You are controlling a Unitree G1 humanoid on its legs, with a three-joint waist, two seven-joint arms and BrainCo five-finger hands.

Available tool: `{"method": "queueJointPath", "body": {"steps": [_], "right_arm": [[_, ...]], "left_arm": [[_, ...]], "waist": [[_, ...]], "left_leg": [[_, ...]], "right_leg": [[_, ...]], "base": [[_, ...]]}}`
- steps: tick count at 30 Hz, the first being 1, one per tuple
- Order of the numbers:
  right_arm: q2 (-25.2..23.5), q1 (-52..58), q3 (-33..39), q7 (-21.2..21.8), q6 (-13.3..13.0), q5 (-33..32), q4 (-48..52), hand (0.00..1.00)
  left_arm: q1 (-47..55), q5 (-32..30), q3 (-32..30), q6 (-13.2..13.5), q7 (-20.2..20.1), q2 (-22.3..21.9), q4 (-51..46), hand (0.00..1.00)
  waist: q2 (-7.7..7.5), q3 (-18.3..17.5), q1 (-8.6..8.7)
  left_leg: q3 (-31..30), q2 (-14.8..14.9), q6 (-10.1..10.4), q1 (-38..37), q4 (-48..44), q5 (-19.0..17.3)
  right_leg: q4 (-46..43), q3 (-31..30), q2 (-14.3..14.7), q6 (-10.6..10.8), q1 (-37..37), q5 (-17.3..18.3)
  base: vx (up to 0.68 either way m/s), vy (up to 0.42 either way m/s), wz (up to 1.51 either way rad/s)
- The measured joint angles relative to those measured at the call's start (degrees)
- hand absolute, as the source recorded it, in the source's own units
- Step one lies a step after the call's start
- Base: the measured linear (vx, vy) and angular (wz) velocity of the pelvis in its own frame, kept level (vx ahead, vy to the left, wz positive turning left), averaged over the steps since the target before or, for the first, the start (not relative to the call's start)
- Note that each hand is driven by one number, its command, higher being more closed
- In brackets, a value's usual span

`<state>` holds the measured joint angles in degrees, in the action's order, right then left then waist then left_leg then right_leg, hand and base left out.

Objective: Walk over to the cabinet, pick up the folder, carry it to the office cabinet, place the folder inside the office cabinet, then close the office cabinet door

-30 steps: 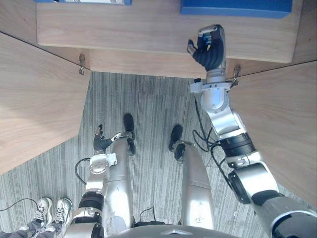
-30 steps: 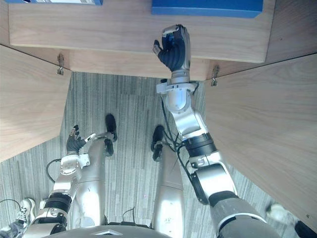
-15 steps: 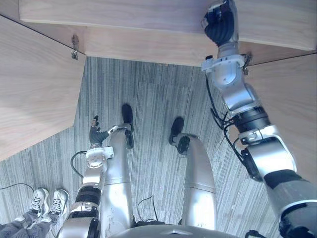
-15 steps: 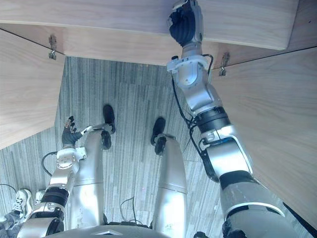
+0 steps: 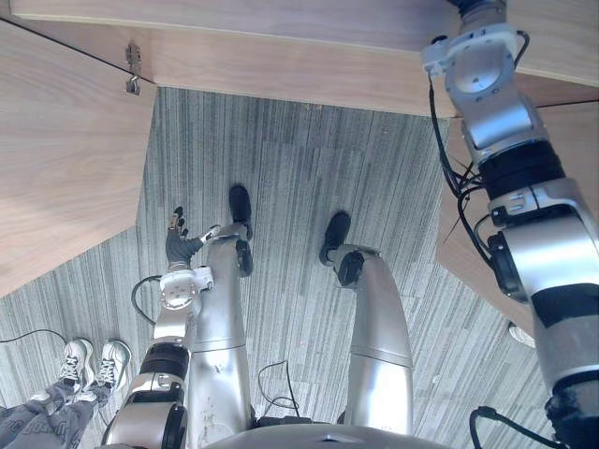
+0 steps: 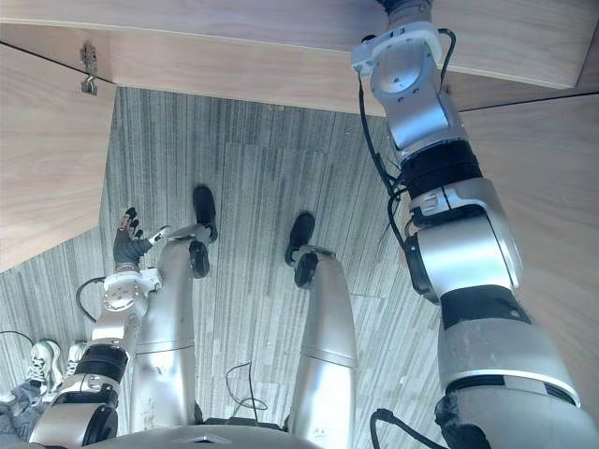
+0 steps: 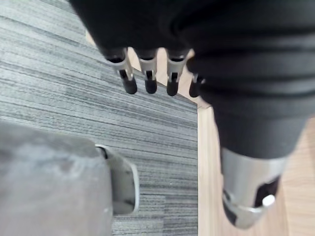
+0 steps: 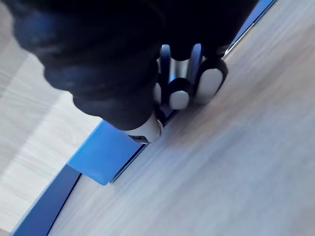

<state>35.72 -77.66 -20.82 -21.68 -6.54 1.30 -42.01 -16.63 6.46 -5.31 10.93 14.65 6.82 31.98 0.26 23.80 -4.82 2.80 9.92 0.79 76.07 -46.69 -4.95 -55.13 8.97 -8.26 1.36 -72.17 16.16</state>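
**Blue folder beneath the right hand, on the cabinet shelf**

Left eye view: The wood cabinet shelf (image 5: 281,65) runs across, well ahead of the left hand (image 5: 178,245). One open door (image 5: 56,168) swings out on the outboard side of that hand. The left hand hangs low beside the leg, above grey carpet (image 5: 299,168). A person's shoes (image 5: 92,363) stand on the carpet behind and outboard of it. The right arm (image 5: 505,131) extends forward across the shelf's front edge.

Right eye view: The second open door (image 6: 562,215) stands outboard of the right arm. The left hand is well apart from it.

Left wrist view: The left hand's fingers (image 7: 129,78) are straight and slightly apart, pointing down at the carpet. They hold nothing. A wood panel edge lies on the carpet line just past the fingertips.

Right wrist view: The right hand (image 8: 108,59) sits directly over the folder (image 8: 101,152). The folder lies flat on the wood shelf surface, with one long edge immediately beneath the hand and one corner just behind it. Whether the hand is clamped on the folder or only resting against its edge cannot be told.
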Motion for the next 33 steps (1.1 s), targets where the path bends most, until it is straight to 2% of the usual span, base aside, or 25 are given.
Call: {"method": "queueJointPath", "body": {"steps": [13,19,24,26,29,31,33], "right_arm": [[0.68,-2.16,2.06,-1.13,-1.6,-10.99,-1.74,1.0],[-2.87,-1.1,8.76,-1.67,-1.64,-13.76,-1.13,1.0],[-7.62,10.96,17.37,-4.84,-0.55,-14.86,14.1,1.0],[-11.29,18.11,20.49,-5.66,-0.59,-14.32,21.12,1.0],[-17.9,29.84,22.21,-7.44,-0.84,-14.16,31.44,1.0],[-22.31,39.51,22.07,-7.23,-2.34,-12.56,39.61,1.0],[-25.66,45.96,20.84,-6.75,-3.78,-12.38,43.95,1.0]], "left_arm": [[0.01,0.96,-0.22,0.31,-0.01,-0.26,-1.03,0.0],[0.0,1.52,-1.45,-0.34,0.05,-1.26,-1.09,0.0],[0.03,1.73,-2.6,-2.03,0.13,-2.43,-0.91,0.0],[0.09,1.49,-3.02,-3.02,0.18,-2.81,-0.6,0.0],[0.55,-0.6,-3.3,-3.66,0.15,-4.03,0.27,0.0],[0.59,-1.99,-3.52,-4.31,0.09,-5.58,0.41,0.0],[1.04,-2.35,-3.69,-4.89,0.05,-6.13,0.69,0.0]], "waist": [[0.06,0.68,0.24],[0.06,0.79,0.26],[-0.03,0.84,0.32],[-0.09,0.87,0.43],[-0.12,0.86,1.89],[-0.29,0.73,2.67],[-0.34,0.68,2.75]], "left_leg": [[-0.3,-1.28,0.26,0.34,1.93,1.42],[-0.03,-1.0,0.21,-0.1,1.67,1.56],[0.37,0.16,0.1,-2.55,0.75,0.97],[0.59,0.9,0.26,-4.96,0.79,0.27],[1.61,1.62,0.5,-10.41,1.75,-0.75],[2.67,2.03,0.98,-15.26,3.2,-1.85],[3.78,2.91,0.89,-19.55,4.19,-2.41]], "right_leg": [[0.41,0.75,-1.28,0.04,-0.42,0.02],[0.3,0.49,-1.07,-0.55,-0.21,-0.42],[0.75,0.09,0.05,-0.54,2.29,-0.66],[1.49,-0.23,0.74,-0.57,4.57,-0.68],[3.08,-0.87,1.59,-0.29,9.78,-0.5],[5.27,-1.25,2.03,0.01,14.18,-0.32],[7.36,-1.34,2.47,0.07,18.2,-0.62]], "base": [[0.0,0.007,0.06],[0.0,-0.001,-0.02],[0.0,-0.01,-0.11],[0.01,-0.015,-0.2],[0.01,-0.008,-0.17],[0.02,-0.008,-0.17],[0.05,-0.005,-0.31]]}}
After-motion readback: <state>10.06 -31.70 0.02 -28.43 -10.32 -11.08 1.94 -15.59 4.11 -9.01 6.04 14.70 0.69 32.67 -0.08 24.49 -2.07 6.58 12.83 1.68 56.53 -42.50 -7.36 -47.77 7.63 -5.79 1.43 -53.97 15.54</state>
